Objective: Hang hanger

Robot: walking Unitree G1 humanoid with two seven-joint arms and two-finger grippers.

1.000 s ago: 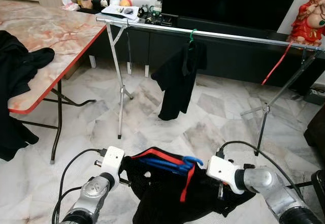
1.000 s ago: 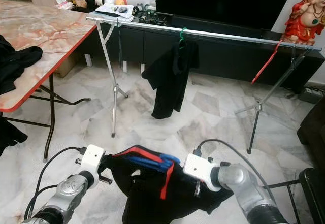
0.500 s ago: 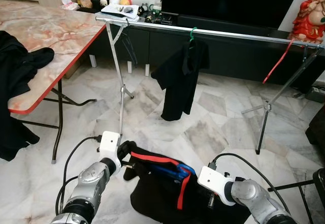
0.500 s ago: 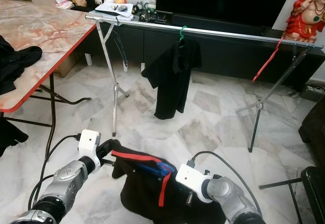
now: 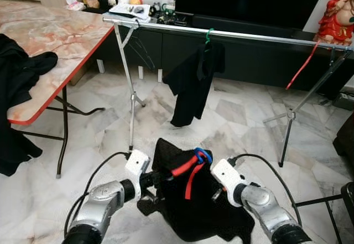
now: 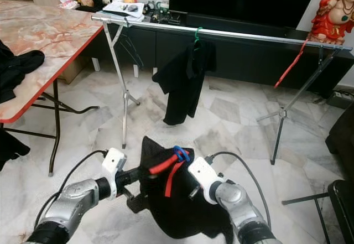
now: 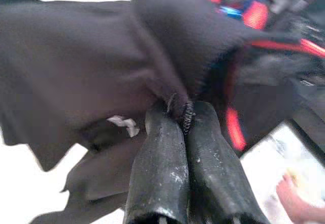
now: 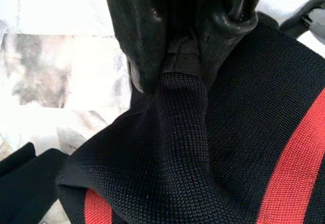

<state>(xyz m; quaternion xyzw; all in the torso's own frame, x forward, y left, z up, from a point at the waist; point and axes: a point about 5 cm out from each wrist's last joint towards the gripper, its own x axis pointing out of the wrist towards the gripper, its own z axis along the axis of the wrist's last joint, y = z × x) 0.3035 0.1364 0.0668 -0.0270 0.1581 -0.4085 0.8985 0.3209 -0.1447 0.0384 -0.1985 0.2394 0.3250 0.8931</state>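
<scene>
A black garment with red stripes hangs on a blue hanger low in front of me, its hook pointing up. My left gripper is shut on the garment's left edge, the fingers pinching black fabric. My right gripper is shut on the right side, with cloth bunched between its fingers. The silver clothes rail stands farther ahead across the room. A black shirt on a green hanger hangs at its middle.
A red hanger hangs near the rail's right end, and wire hangers hang at its left. A marble-top table with black clothes stands on the left. A TV console and a red statue sit behind the rail.
Both grippers have drawn closer together and lifted the garment. It now bunches upward with the blue hook on top, where before it was spread flat between them.
</scene>
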